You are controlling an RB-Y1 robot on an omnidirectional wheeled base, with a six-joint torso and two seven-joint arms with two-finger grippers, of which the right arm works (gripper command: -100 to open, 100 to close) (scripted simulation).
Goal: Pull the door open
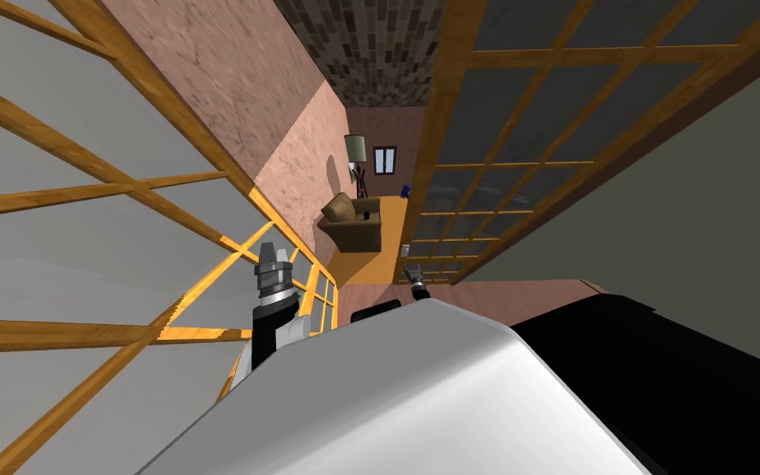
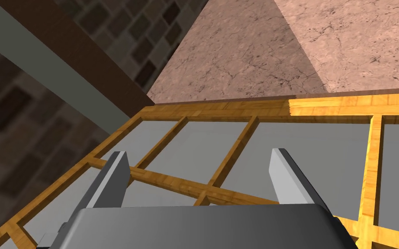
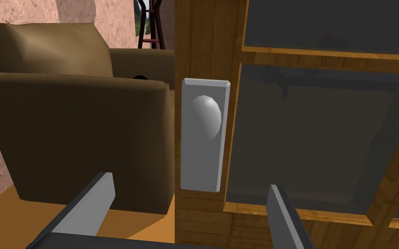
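Both blades of my right pincer (image 3: 189, 181) stand wide apart, gripping nothing, pointed at the rounded grey knob (image 3: 206, 116) just ahead, not touching it. That knob sits on a pale plate (image 3: 198, 166) fixed to the wooden stile of the dark-paned door (image 3: 203, 43), which runs up the right of centre in the head view. Past the door's edge stands a brown armchair (image 3: 64, 121). My left pincer (image 2: 199, 152), likewise spread and empty, faces a wooden lattice (image 2: 172, 179) of grey panes on the head view's left
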